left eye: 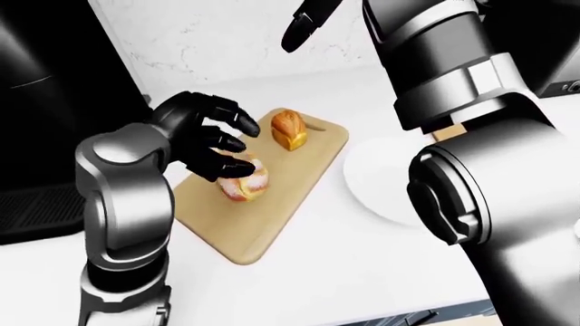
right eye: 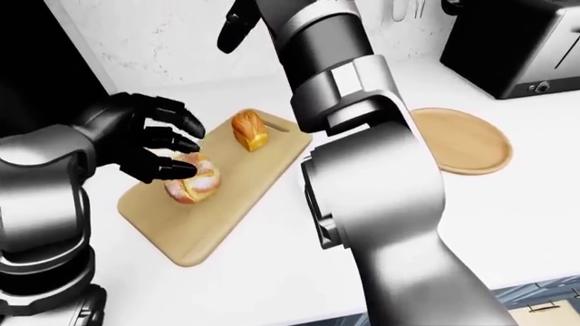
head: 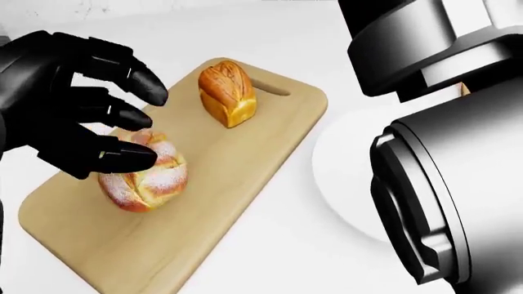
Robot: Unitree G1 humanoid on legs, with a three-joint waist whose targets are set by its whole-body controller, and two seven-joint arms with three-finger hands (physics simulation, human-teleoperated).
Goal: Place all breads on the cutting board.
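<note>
Both breads lie on the cutting board: the loaf toward 12 o'clock, the sugared bun at 8. The left hand hovers, fingers apart, one brushing the bun; withdrawing carelessly could roll it onto the surface. The right hand hangs raised, fingers' state unclear.

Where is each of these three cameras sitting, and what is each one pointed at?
Head view: on the head, looking steeply down at the cutting board; left robot hand and right arm show.
Left-eye view: on the head, looking down across the counter; the left arm and raised right robot hand show.
Right-eye view: same, offset right, adding a wooden plate.
All share the sugared bun and small loaf.
</note>
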